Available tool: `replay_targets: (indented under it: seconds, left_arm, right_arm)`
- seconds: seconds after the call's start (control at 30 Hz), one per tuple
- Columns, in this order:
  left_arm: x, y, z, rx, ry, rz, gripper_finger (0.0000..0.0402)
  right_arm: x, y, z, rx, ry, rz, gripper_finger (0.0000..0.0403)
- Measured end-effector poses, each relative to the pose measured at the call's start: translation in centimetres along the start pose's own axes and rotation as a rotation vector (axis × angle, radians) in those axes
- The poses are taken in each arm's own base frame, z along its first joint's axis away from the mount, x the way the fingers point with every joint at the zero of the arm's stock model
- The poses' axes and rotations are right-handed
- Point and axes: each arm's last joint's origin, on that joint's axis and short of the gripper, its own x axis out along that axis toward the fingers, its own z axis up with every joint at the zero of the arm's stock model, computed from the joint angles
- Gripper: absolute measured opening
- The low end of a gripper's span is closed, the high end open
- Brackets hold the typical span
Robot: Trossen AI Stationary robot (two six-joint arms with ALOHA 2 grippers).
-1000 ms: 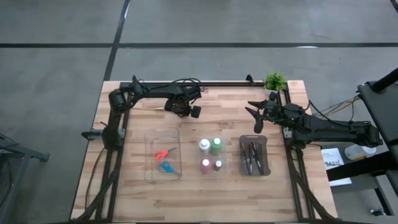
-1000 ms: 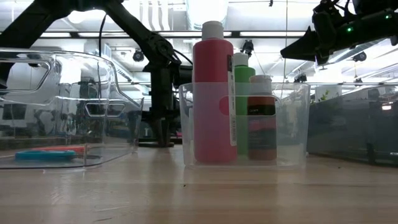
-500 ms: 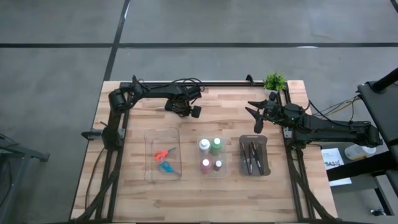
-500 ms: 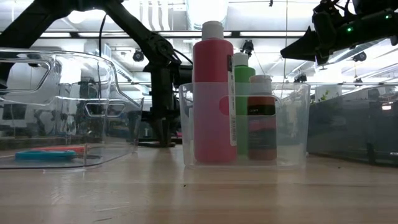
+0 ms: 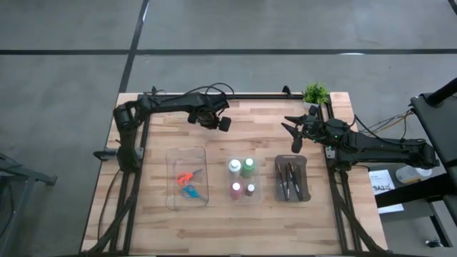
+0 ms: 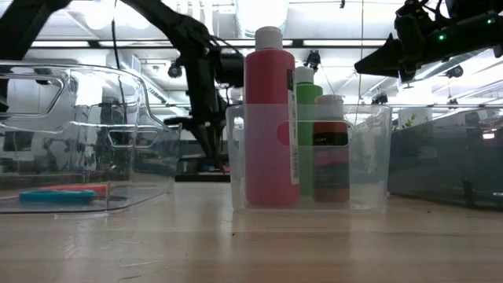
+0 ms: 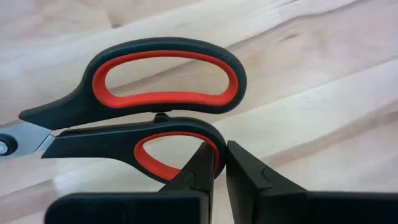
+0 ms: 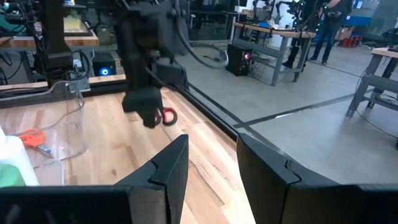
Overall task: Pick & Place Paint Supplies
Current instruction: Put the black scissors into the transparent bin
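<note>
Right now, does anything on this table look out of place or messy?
Mostly tidy: the paint bottles stand upright in their clear bin, the brushes lie in the grey tray. One oddity: a pair of red-handled scissors is outside any tray, pinched by one handle loop in the left gripper near the table's far edge.

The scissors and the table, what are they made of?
Scissors: handles look like matte black plastic with a glossy red lining; the blade end is bare grey metal. Table: light wood, with plank seams and grain showing.
</note>
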Motion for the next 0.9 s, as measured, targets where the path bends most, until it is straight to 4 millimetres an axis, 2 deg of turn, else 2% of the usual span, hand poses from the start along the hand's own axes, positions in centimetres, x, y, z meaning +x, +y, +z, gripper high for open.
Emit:
replay_targets:
  seconds: [0.2, 0.43, 0.7, 0.9]
  left_arm:
    - [-4.0, -0.2, -1.0, 0.027, -0.089, -0.025, 0.0026]
    - [-10.1, -0.6, -4.2, 0.087, -0.2, -0.117, 0.0026]
    - [-16.3, -0.1, -10.6, 0.043, -0.266, -0.164, 0.0026]
    - [-18.5, -0.2, -15.5, 0.052, -0.234, -0.231, 0.0026]
  right_arm:
    - [0.0, 0.0, 0.0, 0.0, 0.001, 0.0, 0.0131]
    - [0.0, 0.0, 0.0, 0.0, 0.0, 0.0, 0.0131]
    - [0.0, 0.0, 0.0, 0.0, 0.0, 0.0, 0.0131]
    - [0.0, 0.0, 0.0, 0.0, 0.0, 0.0, 0.0131]
